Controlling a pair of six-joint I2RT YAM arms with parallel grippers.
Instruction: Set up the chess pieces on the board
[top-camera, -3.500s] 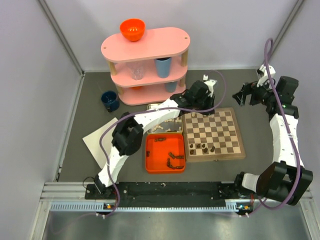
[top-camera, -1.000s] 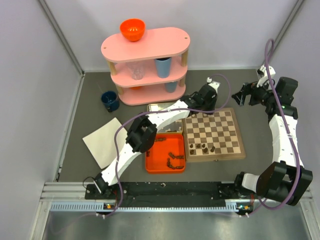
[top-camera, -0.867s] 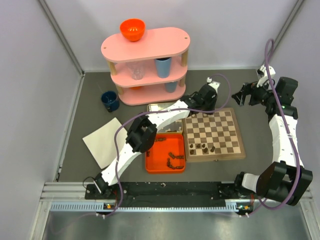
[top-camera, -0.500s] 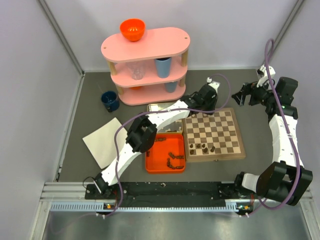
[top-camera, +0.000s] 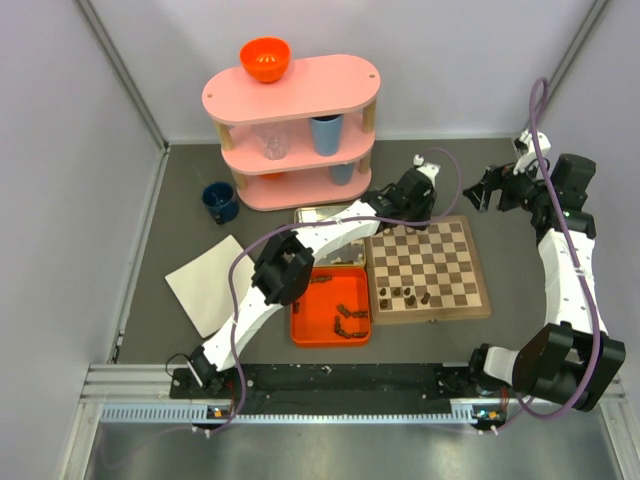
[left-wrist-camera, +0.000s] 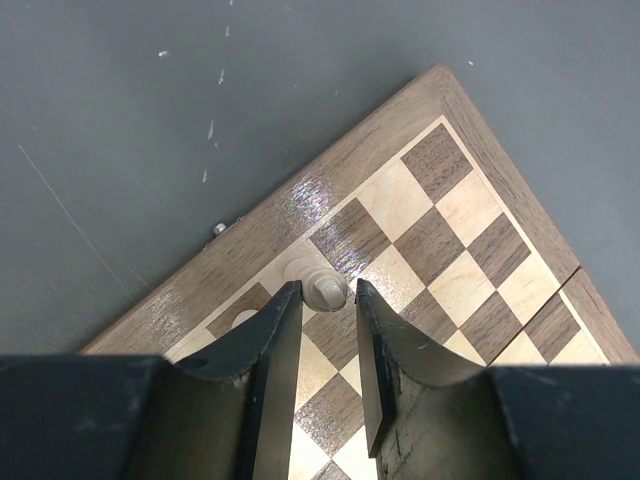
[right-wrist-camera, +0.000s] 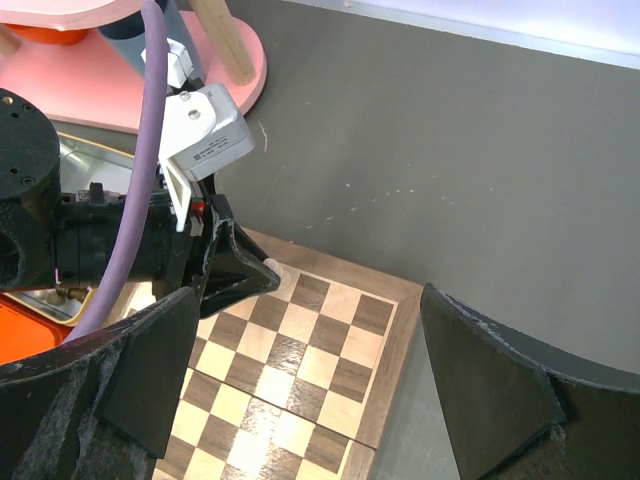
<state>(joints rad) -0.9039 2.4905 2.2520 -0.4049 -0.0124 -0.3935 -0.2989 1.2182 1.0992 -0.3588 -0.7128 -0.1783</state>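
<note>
Closely, left gripper (left-wrist-camera: 328, 288) astride cream piece (left-wrist-camera: 318, 281) (board (left-wrist-camera: 452, 192) edge), right gripper (right-wrist-camera: 312, 380) parted.

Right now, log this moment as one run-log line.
left gripper: flanking cream piece on far row of board, grip unclear | right gripper: open, empty, beyond far-right corner | dark pieces: some at near edge, others in orange tray

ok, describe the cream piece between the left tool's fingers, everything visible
The cream piece is small, pale, looks like carved wood, with a round top; from above its type is unclear. It seems upright in the edge row of the board, between the left tool's fingertips; contact I cannot tell. A second cream piece sits beside it, partly hidden by a finger.
</note>
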